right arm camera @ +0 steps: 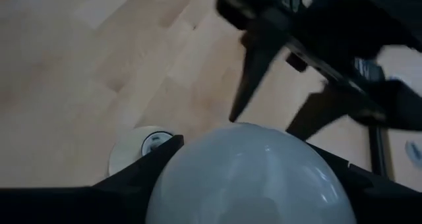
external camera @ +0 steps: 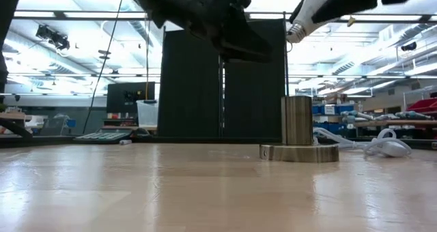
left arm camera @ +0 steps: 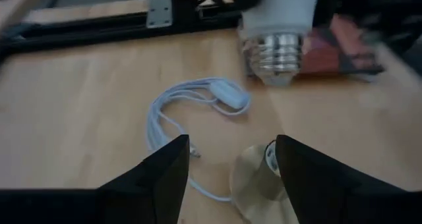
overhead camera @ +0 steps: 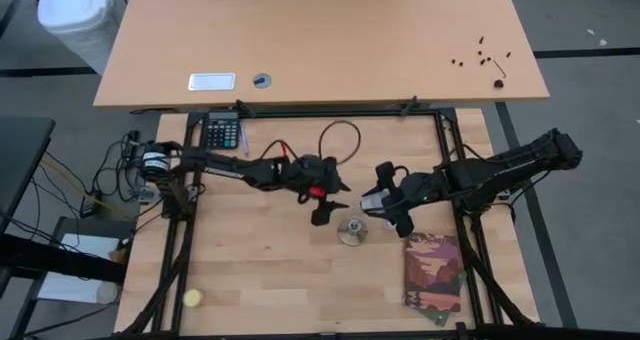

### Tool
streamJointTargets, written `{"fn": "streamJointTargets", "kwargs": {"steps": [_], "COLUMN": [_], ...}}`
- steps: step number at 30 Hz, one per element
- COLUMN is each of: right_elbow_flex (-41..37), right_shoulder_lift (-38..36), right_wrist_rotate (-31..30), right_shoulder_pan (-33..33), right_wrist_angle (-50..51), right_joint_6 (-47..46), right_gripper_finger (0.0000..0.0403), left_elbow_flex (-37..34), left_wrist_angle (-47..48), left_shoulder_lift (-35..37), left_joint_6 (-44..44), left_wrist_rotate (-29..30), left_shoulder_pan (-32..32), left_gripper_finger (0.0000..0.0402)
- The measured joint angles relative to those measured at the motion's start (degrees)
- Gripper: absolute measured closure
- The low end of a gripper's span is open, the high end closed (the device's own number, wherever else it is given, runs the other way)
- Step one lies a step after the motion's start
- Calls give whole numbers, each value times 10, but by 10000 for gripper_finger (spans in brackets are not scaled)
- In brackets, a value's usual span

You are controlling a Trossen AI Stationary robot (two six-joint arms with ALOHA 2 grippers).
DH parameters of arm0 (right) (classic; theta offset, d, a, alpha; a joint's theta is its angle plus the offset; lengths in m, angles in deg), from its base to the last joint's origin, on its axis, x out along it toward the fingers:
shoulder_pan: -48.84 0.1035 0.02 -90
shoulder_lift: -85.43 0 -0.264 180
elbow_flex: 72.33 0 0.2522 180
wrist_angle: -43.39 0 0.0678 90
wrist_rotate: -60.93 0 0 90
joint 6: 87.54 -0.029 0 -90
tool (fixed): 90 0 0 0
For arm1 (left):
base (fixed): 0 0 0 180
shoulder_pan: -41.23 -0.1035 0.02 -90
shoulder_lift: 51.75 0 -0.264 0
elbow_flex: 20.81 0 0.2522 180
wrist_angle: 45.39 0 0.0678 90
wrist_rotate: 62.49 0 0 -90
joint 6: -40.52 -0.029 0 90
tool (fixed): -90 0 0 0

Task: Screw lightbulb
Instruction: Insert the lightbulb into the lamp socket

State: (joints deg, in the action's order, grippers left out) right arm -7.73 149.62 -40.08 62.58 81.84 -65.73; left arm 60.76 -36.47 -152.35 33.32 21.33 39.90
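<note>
The lightbulb point(left arm camera: 280, 13) is white with a silver screw base point(left arm camera: 280, 58). My right gripper point(overhead camera: 380, 202) is shut on it in the air, just up and to the right of the round metallic socket point(overhead camera: 352, 232), which stands on the wooden table. In the low view the screw base point(external camera: 295, 31) hangs above the socket's upright barrel point(external camera: 298, 120). My left gripper point(overhead camera: 322, 212) is open and empty, raised just left of the socket, with its fingers point(left arm camera: 165, 171) pointing at it. My right gripper pinches the bulb's white glass dome point(right arm camera: 254, 178) between its two fingers, one on each side. The screw base points away from the gripper, slanting down toward the table's left. The bulb is lifted clear, above the socket.
A white cord with an inline switch point(left arm camera: 198, 109) lies on the table by the socket. A patterned book point(overhead camera: 432, 270) lies at the near right, a yellow ball point(overhead camera: 192, 298) at the near left, and a calculator point(overhead camera: 222, 132) at the far left. A black frame rims the table.
</note>
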Motion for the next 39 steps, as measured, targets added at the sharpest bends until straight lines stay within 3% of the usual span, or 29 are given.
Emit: {"fn": "streamJointTargets", "kwargs": {"steps": [7, 15, 21, 31, 39], "right_elbow_flex": [76, 163, 172, 173, 173], "right_shoulder_lift": [51, 133, 176, 224, 243], "right_wrist_rotate": [-2, 63, 119, 138, 169], "right_shoulder_pan": [-1, 1, -5, -23, -42], "right_wrist_angle": [89, 168, 177, 177, 165], "right_joint_6": [-86, -111, -51, 47, 52], "right_gripper_finger": [132, 144, 133, 138, 136], "left_elbow_flex": [-37, -124, -167, -169, -155], "left_wrist_angle": [-2, -115, -217, -376, -402], "left_shoulder_lift": [0, 0, -25, -122, -158], "left_joint_6": [5, 90, 145, 154, 163], "left_wrist_rotate": [116, 221, 247, 271, 316], "left_shoulder_pan": [62, 120, 149, 168, 166], "left_gripper_finger": [172, 172, 172, 172, 172]}}
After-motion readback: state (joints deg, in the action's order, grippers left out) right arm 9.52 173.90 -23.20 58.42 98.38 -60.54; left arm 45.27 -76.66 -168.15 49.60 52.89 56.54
